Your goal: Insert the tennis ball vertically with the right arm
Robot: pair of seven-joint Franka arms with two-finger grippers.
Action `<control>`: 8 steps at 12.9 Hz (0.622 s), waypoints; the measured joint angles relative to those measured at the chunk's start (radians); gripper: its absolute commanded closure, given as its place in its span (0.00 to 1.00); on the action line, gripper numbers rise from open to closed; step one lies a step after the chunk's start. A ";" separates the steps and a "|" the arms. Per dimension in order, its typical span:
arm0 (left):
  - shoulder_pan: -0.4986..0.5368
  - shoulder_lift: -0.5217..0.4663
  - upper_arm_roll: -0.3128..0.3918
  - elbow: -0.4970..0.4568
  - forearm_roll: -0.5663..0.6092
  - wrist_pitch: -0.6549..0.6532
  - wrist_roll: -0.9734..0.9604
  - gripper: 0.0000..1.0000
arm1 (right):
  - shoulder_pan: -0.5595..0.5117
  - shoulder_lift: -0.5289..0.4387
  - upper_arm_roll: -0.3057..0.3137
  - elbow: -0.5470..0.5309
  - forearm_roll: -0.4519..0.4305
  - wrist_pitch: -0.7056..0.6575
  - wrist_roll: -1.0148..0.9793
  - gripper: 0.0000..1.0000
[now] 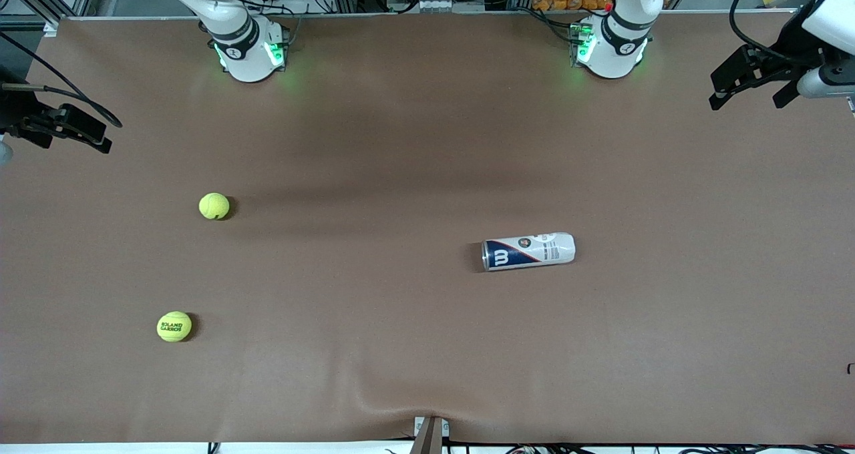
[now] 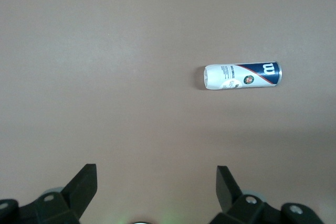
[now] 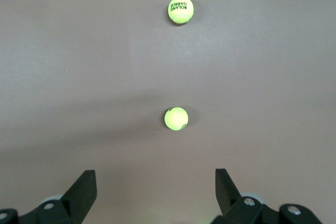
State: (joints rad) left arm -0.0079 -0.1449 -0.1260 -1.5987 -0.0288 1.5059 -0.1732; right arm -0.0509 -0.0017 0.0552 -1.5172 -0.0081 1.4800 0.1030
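Observation:
Two yellow-green tennis balls lie on the brown table toward the right arm's end. The plain ball [image 1: 214, 205] [image 3: 176, 118] is farther from the front camera. The printed ball [image 1: 174, 326] [image 3: 180, 9] is nearer to it. A white and navy ball can [image 1: 528, 251] [image 2: 242, 76] lies on its side toward the left arm's end. My right gripper [image 1: 75, 140] [image 3: 155, 171] is open and empty, held high at the right arm's edge of the table. My left gripper [image 1: 748, 99] [image 2: 156, 166] is open and empty, held high at the left arm's edge, and waits.
The two arm bases [image 1: 248, 53] [image 1: 609, 50] stand at the table's back edge, with cables and equipment past it. The brown cover [image 1: 427, 140] has a wrinkle [image 1: 394, 387] near the front edge, by a small clamp [image 1: 429, 434].

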 measured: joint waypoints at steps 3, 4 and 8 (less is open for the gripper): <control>-0.002 0.003 -0.003 0.000 0.000 0.000 0.000 0.00 | 0.000 0.000 0.000 0.000 0.000 0.000 0.000 0.00; -0.003 0.006 -0.006 0.000 0.000 0.000 0.000 0.00 | 0.000 0.000 0.000 0.000 0.000 0.000 0.000 0.00; -0.011 0.097 -0.061 0.003 0.000 -0.001 0.000 0.00 | 0.000 0.000 0.000 0.000 0.000 0.001 0.000 0.00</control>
State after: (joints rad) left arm -0.0189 -0.0476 -0.1866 -1.5954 -0.0288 1.5052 -0.1731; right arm -0.0510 -0.0015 0.0555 -1.5177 -0.0081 1.4805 0.1032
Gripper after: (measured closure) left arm 0.000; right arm 0.000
